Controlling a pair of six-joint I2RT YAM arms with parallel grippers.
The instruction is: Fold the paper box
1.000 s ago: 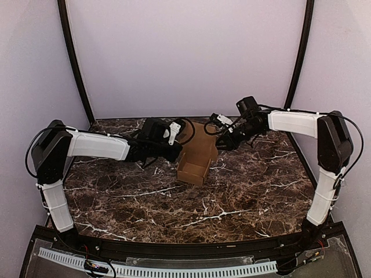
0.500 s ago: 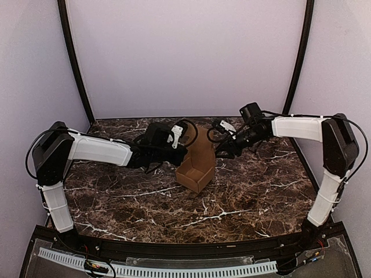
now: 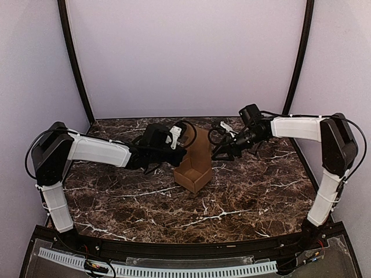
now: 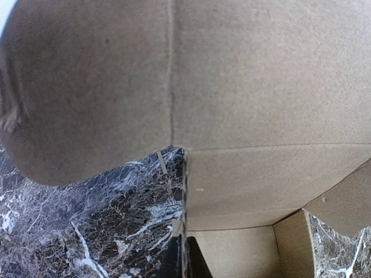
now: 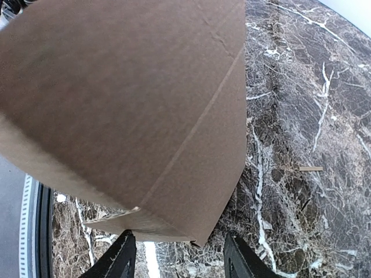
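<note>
**Half done: tray formed, lid open**

One paper box [image 3: 195,164] sits on the marble table [image 3: 249,197], between the two tools and touching the left one.

Done, as far as visible: the lower part is erected into an open tray with side walls standing. The left wrist view looks into that cavity below a creased panel.

Not done: the tall back panel stands upright above the tray, with a rounded flap at its top edge. My read is that the lid must fold down over the tray and its flap tuck in. Side tabs are too hidden to judge.

The left gripper [image 3: 181,152] has its jaws together at the box's left wall. Cardboard fills the wrist view right in front of it, and the fingertips show at the bottom, on either side of its edge. It looks pinched on that wall to steady the box, but the contact itself is not visible.

The right gripper [image 5: 181,258] has its jaws apart and clamps nothing. Both fingers [image 5: 123,258] show at the bottom of the wrist view. The box's lower corner hangs just ahead of them, in line with the gap, and table shows between card and fingertips. In the top view it sits just beside the upright panel's right side.

A small tan scrap [image 5: 310,168] lies on the table, off to the right gripper's side and apart from the box.

Rough call: mid-task, with closing steps left.
</note>
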